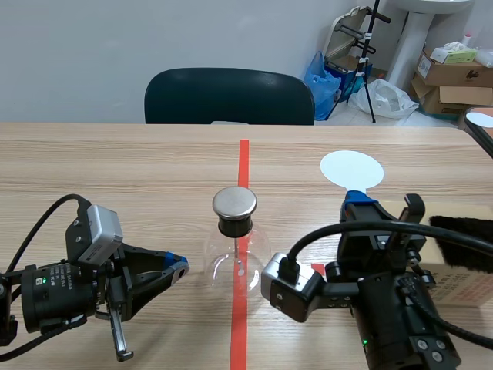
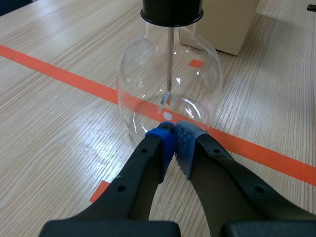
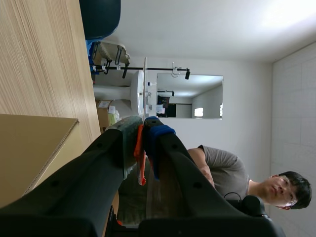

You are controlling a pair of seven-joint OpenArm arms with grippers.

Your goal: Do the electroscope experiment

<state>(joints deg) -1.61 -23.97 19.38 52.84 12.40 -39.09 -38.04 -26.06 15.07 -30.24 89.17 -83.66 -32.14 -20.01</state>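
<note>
The electroscope, a round glass flask (image 1: 236, 260) with a black stopper and metal cap (image 1: 234, 203), stands on the red tape line at mid-table. In the left wrist view a thin rod with foil leaves (image 2: 168, 94) hangs inside the flask (image 2: 138, 79). My left gripper (image 1: 179, 267) is shut on nothing, its fingertips (image 2: 174, 140) right at the flask's base on its left side. My right gripper (image 1: 357, 200), right of the flask and raised off the table, is shut on the orange handle (image 3: 140, 163) of a white disc paddle (image 1: 351, 169), seen edge-on (image 3: 145, 86) in the right wrist view.
A cardboard box (image 1: 454, 284) with a black furry strip (image 1: 462, 239) on it lies at the right, just behind the flask in the left wrist view (image 2: 224, 24). A dark chair (image 1: 229, 96) stands beyond the table. A person (image 3: 227, 173) shows in the right wrist view.
</note>
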